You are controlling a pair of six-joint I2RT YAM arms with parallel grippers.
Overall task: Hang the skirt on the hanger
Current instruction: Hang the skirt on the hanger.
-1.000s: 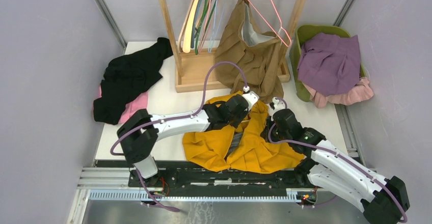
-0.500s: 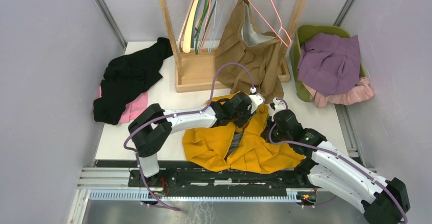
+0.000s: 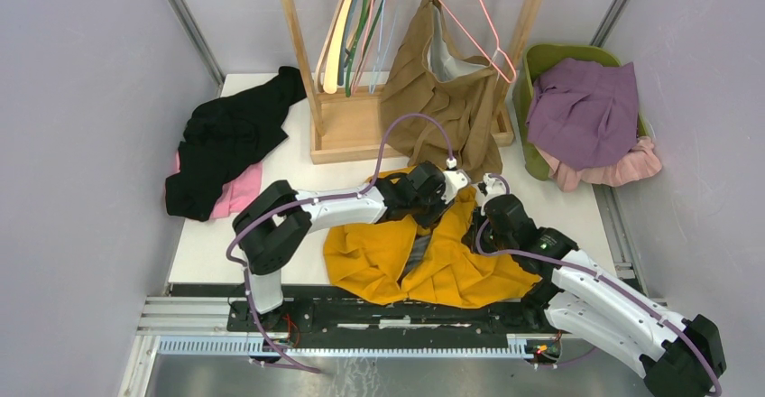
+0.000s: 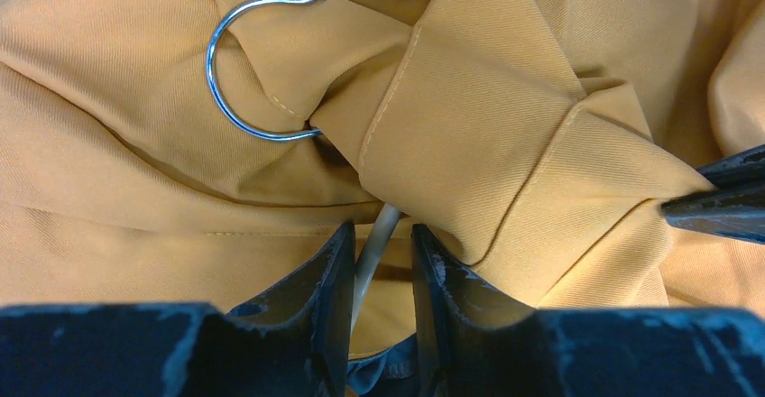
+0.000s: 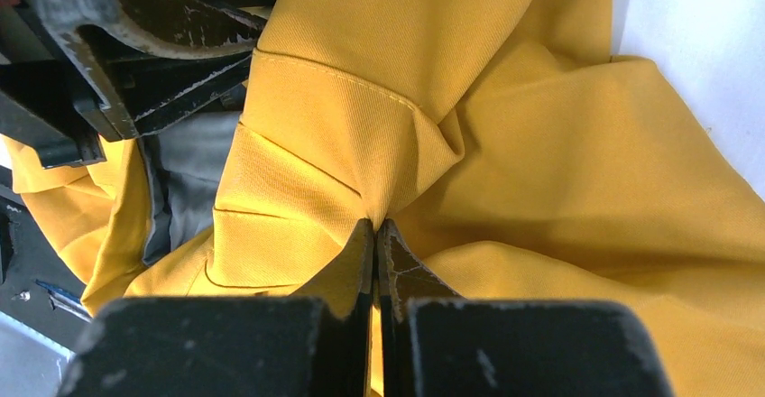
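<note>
skirt [image 3: 442, 266]: mustard-yellow twill with a fine diagonal weave and stitched hems, lying crumpled on the white table [image 3: 298, 176] just in front of the wooden rack [image 3: 347, 135].
hanger hook [image 4: 209, 63]: thin chrome wire bent in a round open curve, poking out of the skirt's folds.
hanger stem [image 4: 379, 230]: a pale, smooth rod under the folds.
left gripper [image 4: 382, 232]: black scuffed fingers part-open, straddling the hanger stem.
right gripper [image 5: 374, 230]: clamped tight on a gathered fold of the skirt, in front of the rack.
</note>
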